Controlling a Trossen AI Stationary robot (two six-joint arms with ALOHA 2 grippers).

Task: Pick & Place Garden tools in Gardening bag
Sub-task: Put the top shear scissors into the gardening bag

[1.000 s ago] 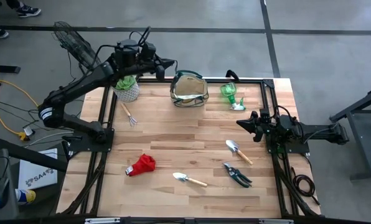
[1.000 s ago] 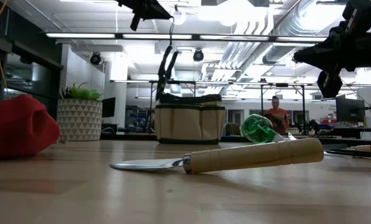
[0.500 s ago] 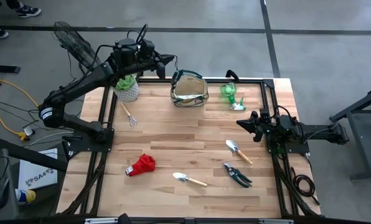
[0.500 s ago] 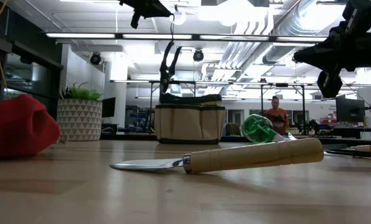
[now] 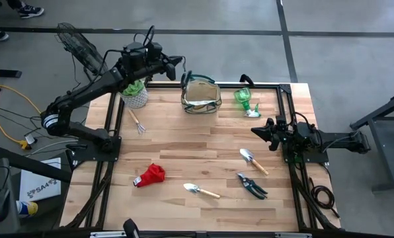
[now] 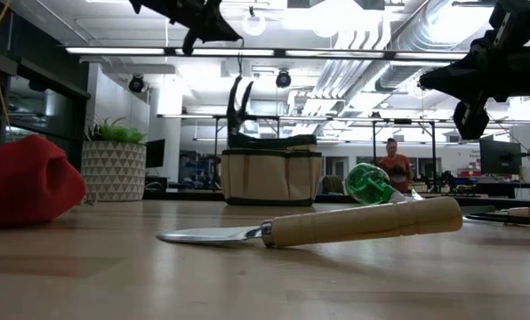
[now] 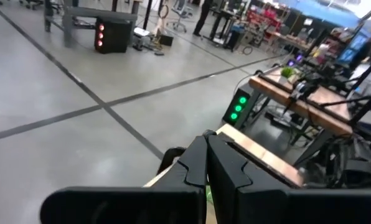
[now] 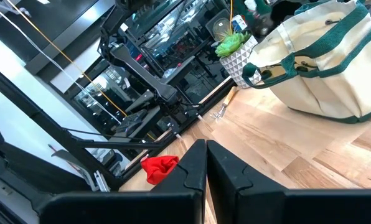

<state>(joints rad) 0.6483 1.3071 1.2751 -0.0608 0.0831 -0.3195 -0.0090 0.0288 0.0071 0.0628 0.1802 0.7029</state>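
Hovering high at the far-left corner of the desk (image 5: 184, 132), the left hand (image 5: 175, 64) sits just beside the gardening bag (image 5: 201, 95), its fingers pressed together on the thin cord of a tool. A pair of shears (image 6: 239, 107) stands handles-up in the bag, so one tool looks nearly delivered. The right hand (image 5: 258, 130) waits at the desk's right edge, likewise pinched shut but empty.

Lying out on the wood are two trowels (image 5: 201, 190) (image 5: 252, 160), another pair of shears (image 5: 252, 186), the red cloth (image 5: 150, 175) and the green plastic piece (image 5: 244, 100) beside the bag. I'd judge this the end of a delivery: next, the left hand must finish setting the shears in the bag, spread its fingers and let go of the cord.
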